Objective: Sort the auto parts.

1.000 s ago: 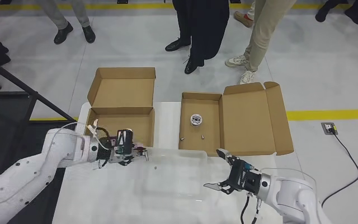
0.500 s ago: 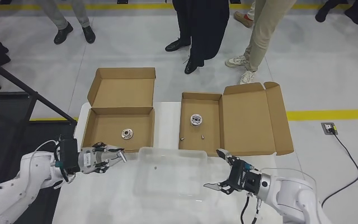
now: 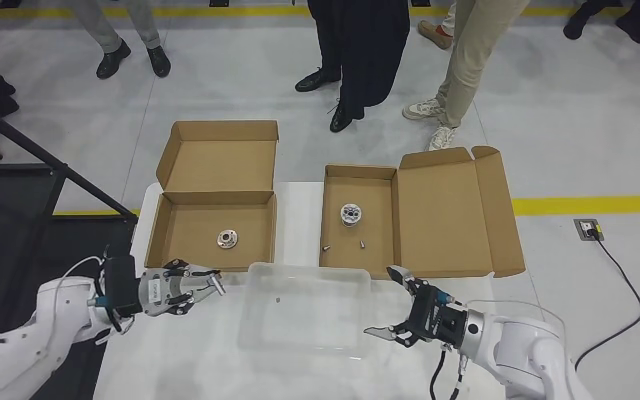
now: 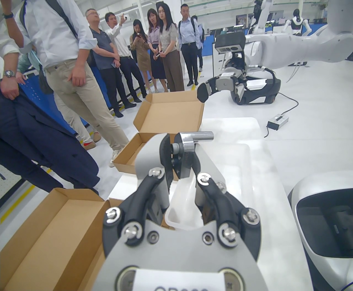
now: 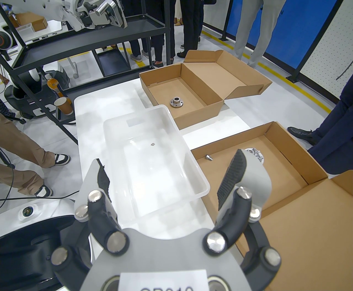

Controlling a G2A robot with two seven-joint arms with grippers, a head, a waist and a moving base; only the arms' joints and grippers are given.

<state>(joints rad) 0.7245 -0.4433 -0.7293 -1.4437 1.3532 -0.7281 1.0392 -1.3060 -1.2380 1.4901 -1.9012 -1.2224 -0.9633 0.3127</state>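
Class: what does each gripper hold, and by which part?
Left gripper grips a metal part by its wider base, rod sticking out; right gripper holds nothing.

Bright, even indoor light; soft shadows

The right claw [image 5: 168, 176] gapes wide above the near end of the clear tray [image 5: 182, 137] on the white bench [image 5: 91, 110]. A tiny piece [image 5: 152, 143] lies in the tray. The far box [image 5: 198, 117] holds a flange [image 5: 176, 102], the near box [image 5: 286, 170] a screw [image 5: 208, 157]. Farther off, the left claw [image 5: 110, 13] grips a metal part [image 5: 100, 8].
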